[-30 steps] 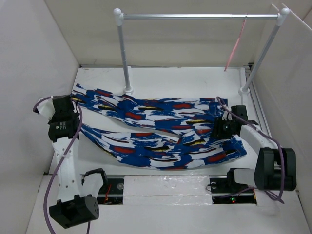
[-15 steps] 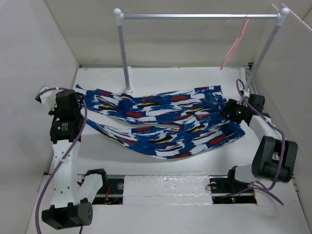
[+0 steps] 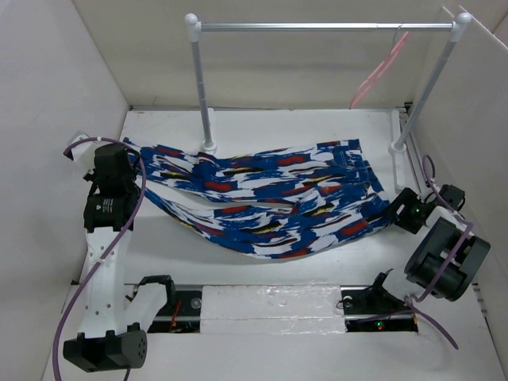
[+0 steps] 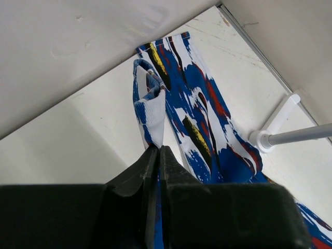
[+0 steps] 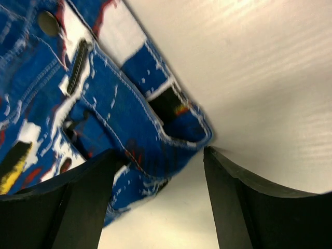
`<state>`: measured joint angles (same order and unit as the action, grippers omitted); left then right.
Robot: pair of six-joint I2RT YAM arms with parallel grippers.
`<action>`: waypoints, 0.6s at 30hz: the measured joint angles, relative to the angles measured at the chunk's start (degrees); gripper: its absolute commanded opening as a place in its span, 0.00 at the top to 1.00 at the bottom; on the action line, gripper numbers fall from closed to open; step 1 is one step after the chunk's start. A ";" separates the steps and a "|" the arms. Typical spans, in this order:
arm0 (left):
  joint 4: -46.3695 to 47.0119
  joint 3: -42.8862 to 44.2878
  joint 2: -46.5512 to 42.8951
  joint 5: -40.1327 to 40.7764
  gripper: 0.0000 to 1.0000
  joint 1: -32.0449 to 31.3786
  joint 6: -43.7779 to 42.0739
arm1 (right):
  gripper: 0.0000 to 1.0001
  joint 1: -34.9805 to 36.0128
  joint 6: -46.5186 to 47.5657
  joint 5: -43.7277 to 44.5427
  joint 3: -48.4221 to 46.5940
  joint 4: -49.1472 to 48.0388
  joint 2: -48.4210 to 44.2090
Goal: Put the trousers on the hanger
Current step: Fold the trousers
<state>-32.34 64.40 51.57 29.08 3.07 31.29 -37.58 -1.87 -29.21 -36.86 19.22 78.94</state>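
Here the left claw [image 4: 157, 151] pinches the trousers [image 4: 199, 111] at a hem; the right claw [image 5: 160, 152] stands spread, waistband just ahead.

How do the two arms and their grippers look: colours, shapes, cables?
The left arm has long white links with black joint housings; the right arm shows mostly black housings. A thin purple cable runs along each. The left gripper and right gripper have black, tapered fingers.

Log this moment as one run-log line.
left gripper: shut on trousers leg hem | right gripper: open, holding nothing | trousers: spread across table | hanger: hanging on rail, empty
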 measured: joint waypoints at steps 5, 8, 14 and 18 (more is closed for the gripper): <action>-0.04 -0.07 -0.02 0.13 1.00 0.00 -0.02 | 0.79 -0.28 -3.02 -2.84 0.00 -6.03 3.54; -0.07 -0.07 -0.02 0.74 1.00 0.00 0.00 | 1.00 -0.55 -3.78 -3.48 -0.02 -7.74 6.49; -0.24 0.37 0.09 4.26 1.00 -0.33 -0.59 | 1.00 -7.43 1.09 3.78 -2.34 9.38 -7.63; -0.76 2.47 1.03 9.64 1.00 -3.50 -1.16 | 1.00 -5.79 3.19 12.79 -10.91 20.87 -15.15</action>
<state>-33.10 66.87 52.60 38.72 -0.43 30.13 -43.38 1.32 -16.43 -47.77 40.10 63.79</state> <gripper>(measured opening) 0.006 0.067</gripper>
